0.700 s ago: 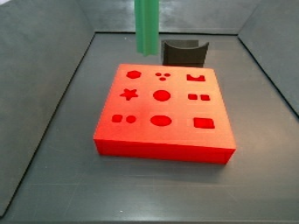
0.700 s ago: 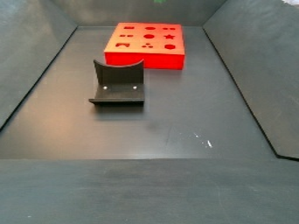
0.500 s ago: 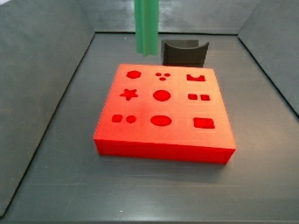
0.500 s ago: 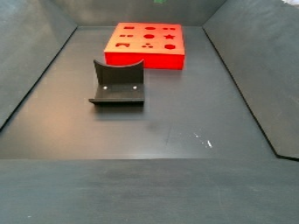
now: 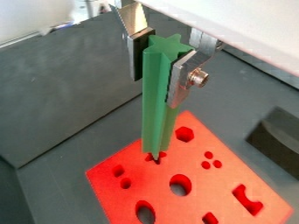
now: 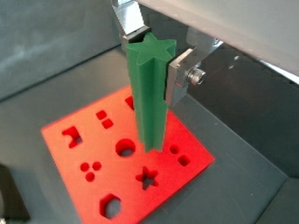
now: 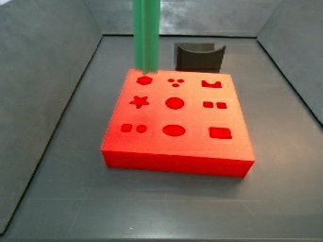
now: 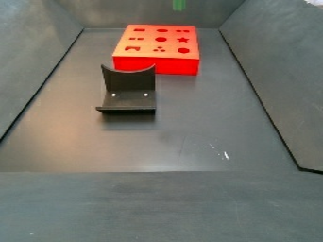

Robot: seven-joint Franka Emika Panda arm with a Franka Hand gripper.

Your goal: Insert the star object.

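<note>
The star object (image 5: 156, 96) is being gripped upright by the gripper (image 5: 159, 54), its jaws closed on it, above the red block (image 7: 177, 119); insertion into the star hole (image 7: 140, 101) is judged still pending.

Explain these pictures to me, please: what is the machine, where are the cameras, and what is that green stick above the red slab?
This is a robot arm with a two-finger gripper. Two cameras ride on its wrist and look down along the fingers; two more stand beside the table. In both wrist views the flat silver fingers clamp the top of the star object, a long green peg with a star-shaped cross-section. It hangs upright over the red block, which has shaped holes, including a star-shaped hole. A side view shows the peg's lower end near the block's far edge, not yet in a hole. The dark L-shaped piece on the floor is the fixture, part of the rig.
</note>
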